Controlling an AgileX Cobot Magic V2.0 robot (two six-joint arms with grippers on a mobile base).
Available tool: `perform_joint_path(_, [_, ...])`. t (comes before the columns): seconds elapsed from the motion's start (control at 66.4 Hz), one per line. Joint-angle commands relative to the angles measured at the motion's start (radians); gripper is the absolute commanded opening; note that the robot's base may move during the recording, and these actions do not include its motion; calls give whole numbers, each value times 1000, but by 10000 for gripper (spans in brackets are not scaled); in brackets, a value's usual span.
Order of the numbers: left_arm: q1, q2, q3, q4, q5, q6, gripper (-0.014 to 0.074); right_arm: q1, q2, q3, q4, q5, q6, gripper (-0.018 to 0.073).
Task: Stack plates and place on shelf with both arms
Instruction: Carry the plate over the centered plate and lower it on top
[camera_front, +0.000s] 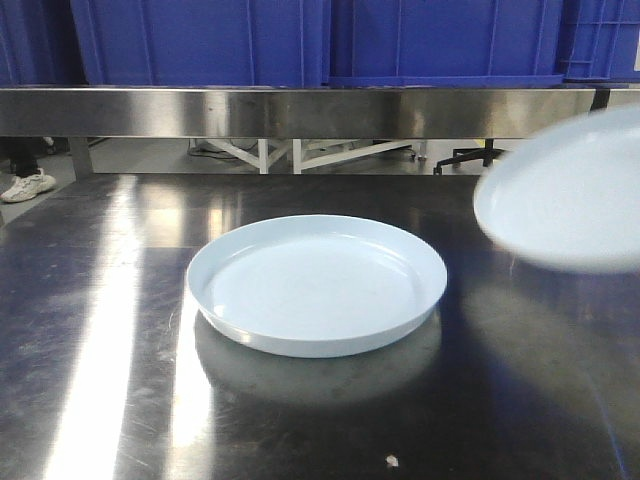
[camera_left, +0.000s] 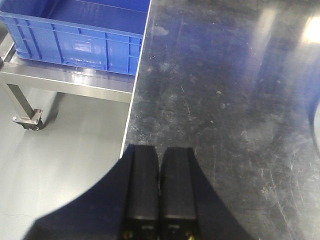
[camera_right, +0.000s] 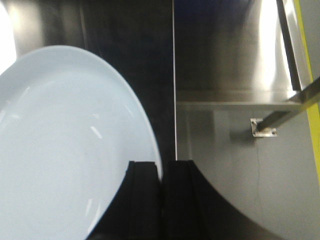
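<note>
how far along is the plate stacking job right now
Nothing is stacked yet. One plate sits on the table. The right gripper holds the other plate by its rim, up in the air at the right. The left gripper is shut and empty. Stacking and the move to the shelf remain.

Left claw (camera_left: 160, 150): two matte black, flat rectangular fingers (camera_left: 144, 185) on a flaring black body, tiny yellow and red marks below. Right claw (camera_right: 161, 165): same black build.
</note>
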Motion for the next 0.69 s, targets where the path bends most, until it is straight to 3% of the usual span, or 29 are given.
perform_joint_path(0.0, [4,-4,-28,0,-77,-9,83,26,-36,-60,33,-42,-5,57])
perform_joint_path(0.376, [4,-4,-28,0,-77,-9,83,369,127,-177,50,-67,-5,57])
perform_joint_path(0.678, [4,-4,-28,0,-77,-9,83,496,338,-324,50,-60,-5,57])
